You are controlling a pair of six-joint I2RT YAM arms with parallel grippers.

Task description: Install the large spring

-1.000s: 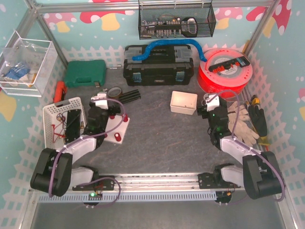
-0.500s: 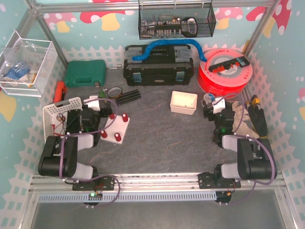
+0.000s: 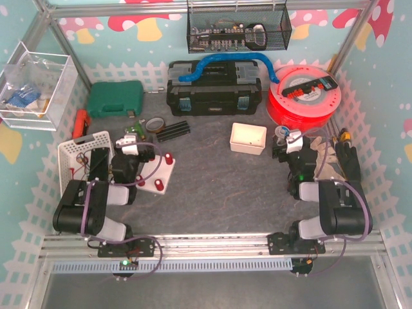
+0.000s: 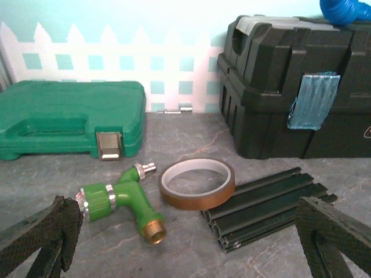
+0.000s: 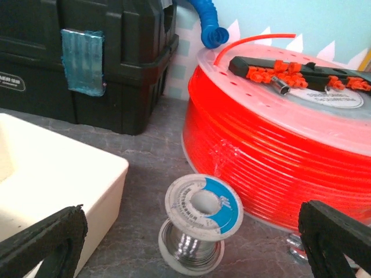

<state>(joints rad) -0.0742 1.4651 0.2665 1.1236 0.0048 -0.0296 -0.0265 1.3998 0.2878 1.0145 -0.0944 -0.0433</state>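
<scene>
A white base plate [image 3: 159, 174] with several red pegs lies on the table, left of centre. A white basket [image 3: 82, 161] to its left holds small red wiry parts; I cannot pick out the large spring there or anywhere else. My left gripper [image 3: 131, 136] is open and empty beside the plate's far left corner, facing the back wall. In the left wrist view the left gripper [image 4: 186, 234] has its jaws spread wide with nothing between them. My right gripper [image 3: 287, 136] is open and empty at the right. It also shows in the right wrist view [image 5: 192, 231], with a solder spool [image 5: 200, 223] just ahead of it.
Ahead of the left gripper lie a green hose fitting [image 4: 122, 200], a tape roll [image 4: 197, 182], black extrusions [image 4: 269, 205] and a green case [image 4: 69, 124]. A black toolbox [image 3: 214, 89] stands at the back. A white box [image 3: 248, 138], a red filament reel [image 3: 306, 96] and gloves [image 3: 328, 158] lie on the right.
Both arms have come down a little. The left gripper is still by the white plate, at its far left corner. The right gripper is still near the solder spool.
</scene>
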